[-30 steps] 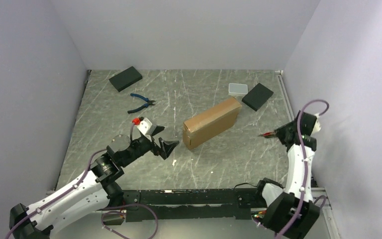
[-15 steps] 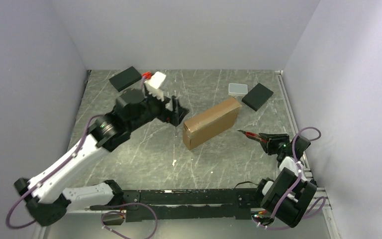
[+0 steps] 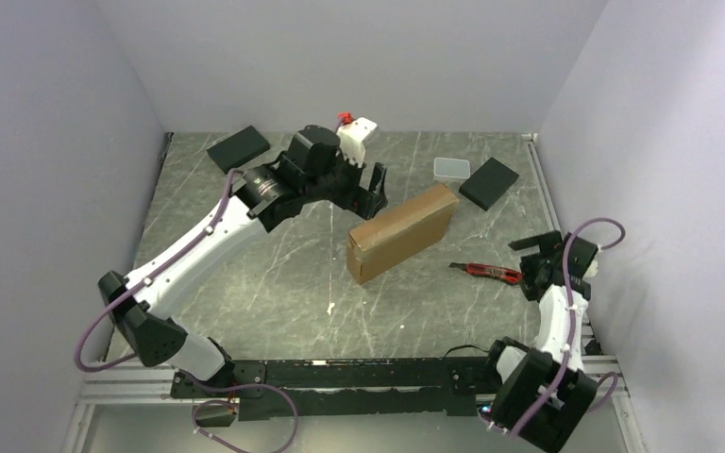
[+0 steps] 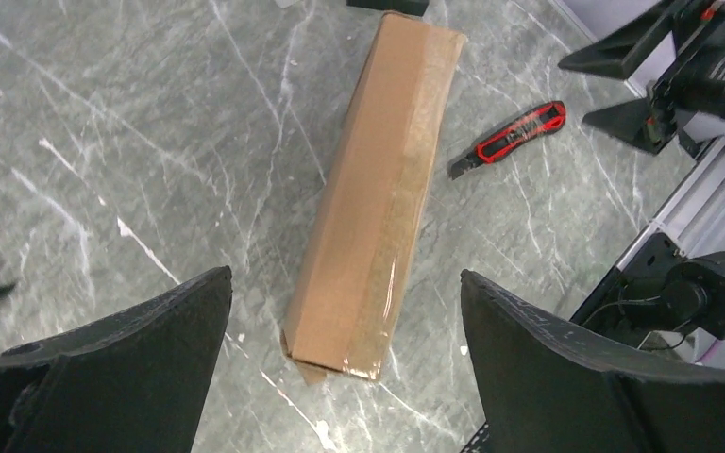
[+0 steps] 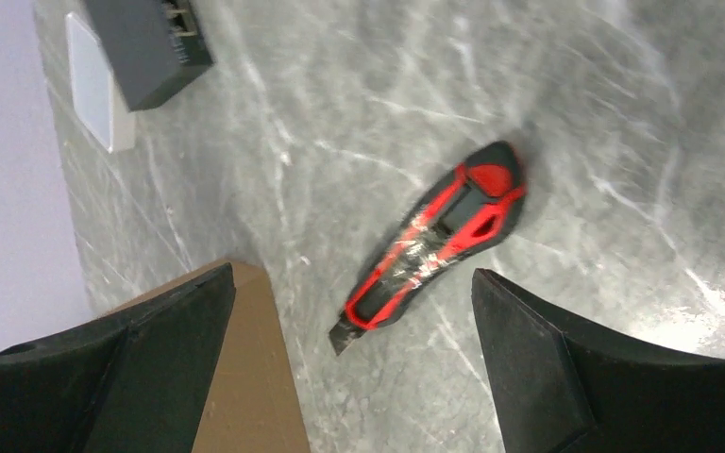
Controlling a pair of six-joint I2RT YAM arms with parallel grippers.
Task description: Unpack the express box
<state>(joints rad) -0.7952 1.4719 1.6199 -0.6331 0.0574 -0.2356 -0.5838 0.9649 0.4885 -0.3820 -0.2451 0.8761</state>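
My left hand (image 3: 368,192) hangs spread above the express box (image 3: 401,231). My right hand (image 3: 527,266), also spread, hovers over the red knife (image 3: 483,272).

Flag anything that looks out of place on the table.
The red utility knife lies loose on the table between the express box and the open right gripper, its blade tip apparently exposed. Nothing else stands out.

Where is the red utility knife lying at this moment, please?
In the top view, the red utility knife lies flat on the table at the right side. It is between the express box and the open right gripper, apart from both.
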